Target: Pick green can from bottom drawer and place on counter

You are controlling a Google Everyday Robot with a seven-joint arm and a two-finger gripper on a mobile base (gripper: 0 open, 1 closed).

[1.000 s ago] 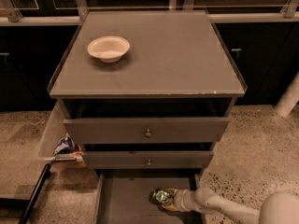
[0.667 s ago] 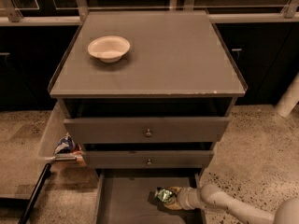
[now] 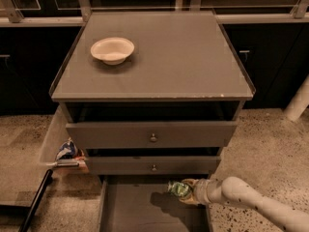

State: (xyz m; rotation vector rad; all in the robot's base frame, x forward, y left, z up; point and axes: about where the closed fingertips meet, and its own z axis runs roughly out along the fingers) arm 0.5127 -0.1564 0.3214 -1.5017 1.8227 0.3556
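Can (image 3: 178,189): held just over drawer (image 3: 130,211), right side
Gripper (image 3: 187,191): pinched on can, near right
Counter (image 3: 169,66): bowl (image 3: 112,50) far left, no can yet
Remaining: lift, place on counter

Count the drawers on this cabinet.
3: top drawer and middle drawer, both knobbed, slightly open; bottom drawer pulled far out, with the tool gripping the green can above it.

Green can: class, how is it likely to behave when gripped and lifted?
The green can, held in the gripper above the drawer floor, looks small, so probably light. Its shiny metal may be slippery. Round, it could roll if dropped.
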